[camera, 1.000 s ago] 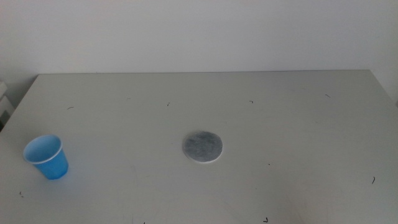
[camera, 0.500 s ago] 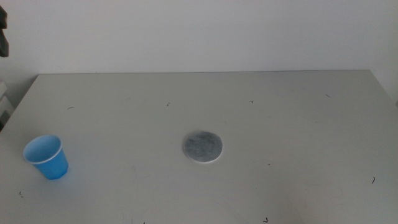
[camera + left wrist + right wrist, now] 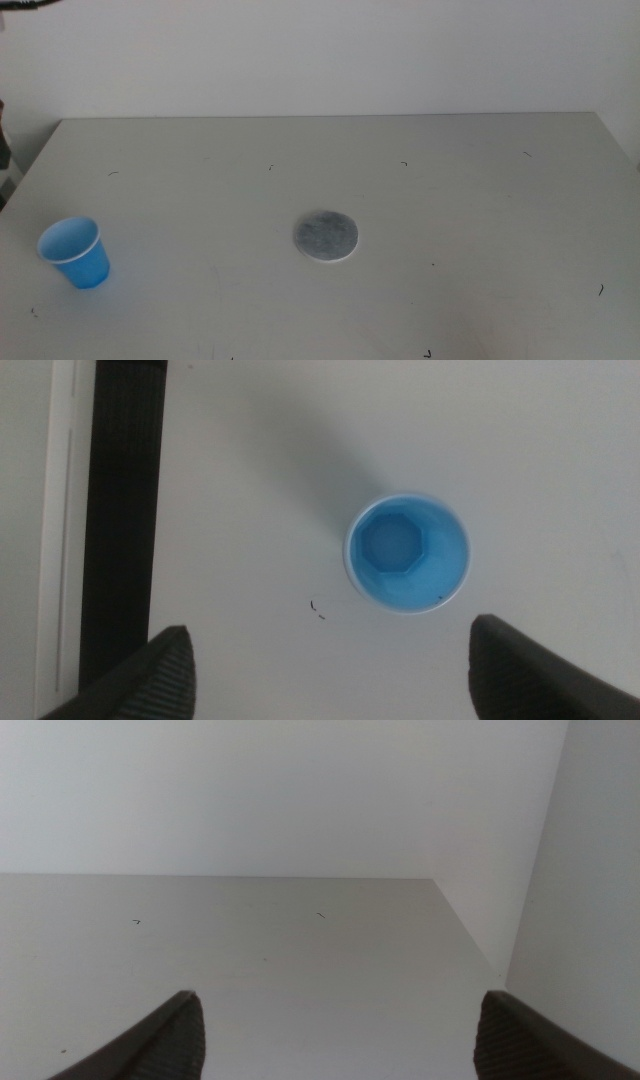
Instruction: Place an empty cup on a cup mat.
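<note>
The cup [image 3: 74, 252] stands upright on the table [image 3: 450, 200], well apart from the cup mat [image 3: 325, 236], toward the side the left arm enters from. Look into the cup [image 3: 407, 554] through the left wrist view: you see only its lighter blue inside, with nothing in it. The left gripper [image 3: 330, 665] hangs above the cup, jaws spread wide, touching nothing. The right gripper [image 3: 335, 1035] waits over bare table, jaws equally wide and empty.
</note>
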Tool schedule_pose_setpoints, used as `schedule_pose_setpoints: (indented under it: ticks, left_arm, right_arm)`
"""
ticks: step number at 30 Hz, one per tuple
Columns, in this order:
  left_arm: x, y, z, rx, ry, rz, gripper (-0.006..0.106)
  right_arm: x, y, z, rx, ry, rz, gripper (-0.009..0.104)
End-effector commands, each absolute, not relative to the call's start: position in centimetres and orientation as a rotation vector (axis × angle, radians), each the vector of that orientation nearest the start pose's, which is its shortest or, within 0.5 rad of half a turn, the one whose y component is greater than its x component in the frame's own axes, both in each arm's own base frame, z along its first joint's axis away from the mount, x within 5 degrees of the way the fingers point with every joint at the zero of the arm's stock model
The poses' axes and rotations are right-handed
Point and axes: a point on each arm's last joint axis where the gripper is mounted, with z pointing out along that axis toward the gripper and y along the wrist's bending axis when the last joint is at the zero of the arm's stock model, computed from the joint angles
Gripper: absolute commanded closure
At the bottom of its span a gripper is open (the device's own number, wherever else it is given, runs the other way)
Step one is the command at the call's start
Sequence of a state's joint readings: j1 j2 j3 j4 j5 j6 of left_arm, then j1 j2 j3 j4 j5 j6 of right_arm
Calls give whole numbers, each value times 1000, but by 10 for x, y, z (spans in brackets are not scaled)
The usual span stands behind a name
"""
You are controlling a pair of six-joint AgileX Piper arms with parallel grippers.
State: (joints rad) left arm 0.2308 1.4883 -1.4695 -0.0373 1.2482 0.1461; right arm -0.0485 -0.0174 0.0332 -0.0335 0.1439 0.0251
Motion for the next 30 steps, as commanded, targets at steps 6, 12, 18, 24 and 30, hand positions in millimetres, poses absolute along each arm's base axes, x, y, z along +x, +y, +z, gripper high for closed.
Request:
schedule_pose_setpoints:
  ticks: [6, 12, 18, 24, 30]
  left_arm:
    - [314, 71, 326, -34, 2771, 21, -5]
    - [342, 75, 274, -29, 2901, -69, -5]
    - [358, 78, 234, 6, 2992, -114, -5]
    - [367, 79, 209, 35, 3031, -133, -5]
    - [371, 80, 205, 70, 3009, -120, 5]
  right_arm:
    - [54, -3, 202, 19, 1535, -61, 1]
    - [54, -3, 202, 19, 1535, -61, 1]
    - [54, -3, 202, 19, 1535, -61, 1]
    - [54, -3, 202, 19, 1535, -61, 1]
    - [54, -3, 202, 19, 1535, -61, 1]
